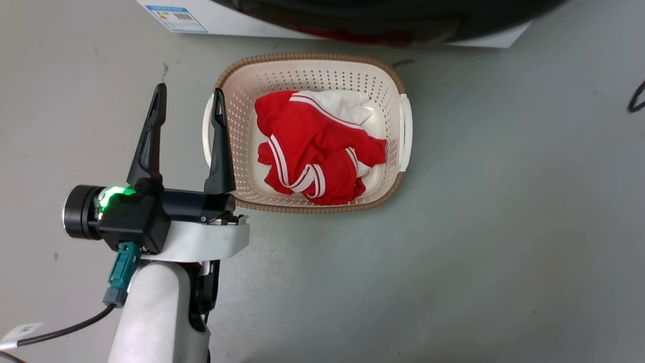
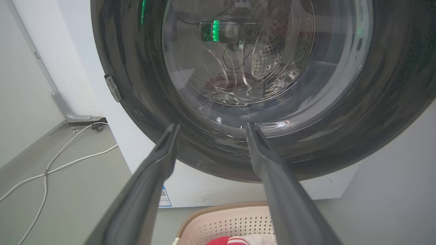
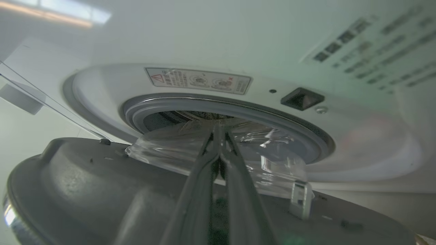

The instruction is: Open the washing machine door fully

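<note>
You face a white washing machine running along the top edge of the head view. The washing machine door, a glossy black ring around a bulging glass window, takes up the upper part of the left wrist view. In the right wrist view its grey inner side crosses the lower frame, swung away from the rubber-ringed drum opening. A perforated cream basket sits centre frame on the grey floor, holding red-and-white clothes. Your left gripper, at left, has its fingers spread wide and holds nothing. Your right gripper has its fingers pressed together, tips before the glass bowl, gripping nothing visible.
</note>
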You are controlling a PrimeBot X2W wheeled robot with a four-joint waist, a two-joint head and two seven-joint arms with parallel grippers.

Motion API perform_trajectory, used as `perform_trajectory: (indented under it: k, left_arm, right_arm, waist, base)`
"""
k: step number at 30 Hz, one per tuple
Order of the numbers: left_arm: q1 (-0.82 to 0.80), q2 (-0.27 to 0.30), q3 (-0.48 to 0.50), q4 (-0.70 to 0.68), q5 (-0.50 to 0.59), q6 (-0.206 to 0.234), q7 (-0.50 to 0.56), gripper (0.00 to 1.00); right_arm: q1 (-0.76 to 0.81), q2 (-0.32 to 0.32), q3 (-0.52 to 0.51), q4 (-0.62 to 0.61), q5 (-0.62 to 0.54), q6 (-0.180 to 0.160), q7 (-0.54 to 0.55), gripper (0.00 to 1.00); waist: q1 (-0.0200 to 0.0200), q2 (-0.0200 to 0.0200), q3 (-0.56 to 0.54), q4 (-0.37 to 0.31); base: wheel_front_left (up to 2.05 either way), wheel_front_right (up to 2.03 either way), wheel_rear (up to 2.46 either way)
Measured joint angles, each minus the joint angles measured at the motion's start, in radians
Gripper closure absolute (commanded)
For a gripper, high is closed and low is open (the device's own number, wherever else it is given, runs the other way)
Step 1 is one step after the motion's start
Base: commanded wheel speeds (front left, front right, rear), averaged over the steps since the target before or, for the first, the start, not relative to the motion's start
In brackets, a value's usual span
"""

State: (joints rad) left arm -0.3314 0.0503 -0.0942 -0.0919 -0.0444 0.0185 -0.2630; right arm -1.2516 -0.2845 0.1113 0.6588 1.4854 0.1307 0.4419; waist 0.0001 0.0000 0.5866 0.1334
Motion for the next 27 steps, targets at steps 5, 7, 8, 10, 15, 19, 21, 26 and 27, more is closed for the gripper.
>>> perform_trajectory:
  k: [5, 7, 8, 10, 15, 19, 21, 26, 27]
  left_arm:
    - [0.022, 0.0, 0.006, 0.006, -0.002, 0.008, 0.0, 0.0]
    - [0.026, 0.0, 0.007, 0.006, -0.002, 0.008, 0.0, 0.0]
    - [0.031, 0.0, 0.01, 0.006, -0.002, 0.008, 0.0, 0.0]
    - [0.046, 0.0, 0.015, 0.007, 0.003, 0.008, 0.0, 0.0]
    - [0.083, 0.0, 0.034, 0.011, 0.014, 0.003, 0.0, 0.0]
    - [0.114, 0.0, 0.041, 0.012, 0.019, -0.001, 0.0, 0.0]
    - [0.126, 0.0, 0.045, 0.012, 0.023, -0.001, 0.0, 0.0]
    - [0.149, 0.0, 0.041, 0.012, 0.024, -0.001, 0.0, 0.0]
    - [0.153, 0.0, 0.039, 0.012, 0.024, -0.001, 0.0, 0.0]
  right_arm:
    - [0.085, 0.006, 0.033, -0.035, 0.002, 0.0, 0.049, 1.0]
    - [0.103, 0.005, 0.037, -0.045, 0.003, 0.0, 0.056, 1.0]
    - [0.122, 0.006, 0.04, -0.054, 0.01, 0.0, 0.065, 1.0]
    - [0.161, 0.004, 0.049, -0.074, 0.015, 0.0, 0.085, 1.0]
    - [0.259, 0.003, 0.076, -0.114, 0.029, 0.0, 0.129, 1.0]
    - [0.343, 0.013, 0.1, -0.157, 0.043, 0.0, 0.16, 1.0]
    - [0.386, 0.027, 0.109, -0.181, 0.051, 0.0, 0.168, 1.0]
    - [0.498, 0.056, 0.13, -0.258, 0.082, 0.0, 0.192, 1.0]
    - [0.518, 0.06, 0.133, -0.271, 0.089, 0.0, 0.196, 1.0]
  waist:
    - [0.0, -0.0001, -0.041, -0.01]
    - [0.0, 0.0, -0.05, -0.012]
    - [0.0, 0.0, -0.06, -0.014]
    - [0.0, 0.0, -0.08, -0.019]
    - [-0.0001, 0.0, -0.131, -0.034]
    - [-0.0001, 0.0, -0.172, -0.045]
    - [-0.0001, 0.0, -0.191, -0.051]
    - [-0.0002, 0.0, -0.232, -0.056]
    - [-0.0002, 0.0, -0.24, -0.056]
  base:
    - [0.0, 0.0, 0.0]
    - [0.0, 0.0, 0.0]
    - [0.0, 0.0, 0.0]
    - [0.0, 0.0, 0.0]
    - [0.0, 0.0, 0.0]
    - [0.0, 0.0, 0.0]
    - [0.0, 0.0, 0.0]
    - [0.0, 0.0, 0.0]
    - [0.0, 0.0, 0.0]
